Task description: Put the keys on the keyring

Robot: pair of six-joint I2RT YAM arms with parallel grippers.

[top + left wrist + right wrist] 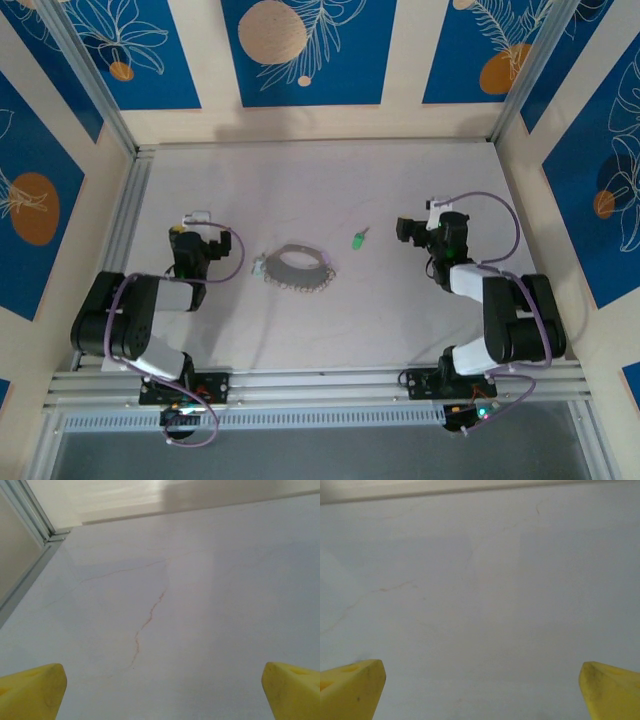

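Keyring (296,268): flat on the worktop (400,330), between the arms, chain tail at its left.
Green key (357,240): flat, near the keyring's upper right, not touching it.
Left pincer (160,695): wide, empty.
Right pincer (480,692): wide, empty.
Handling: key probably light, stiff and skiddy, so pinch its plastic head; ring thin and hard, so grip its rim.

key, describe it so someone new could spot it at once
On the pale table, look just right of the middle. Right of the grey keyring, apart from it, lies the key. It is tiny, with a bright green head.
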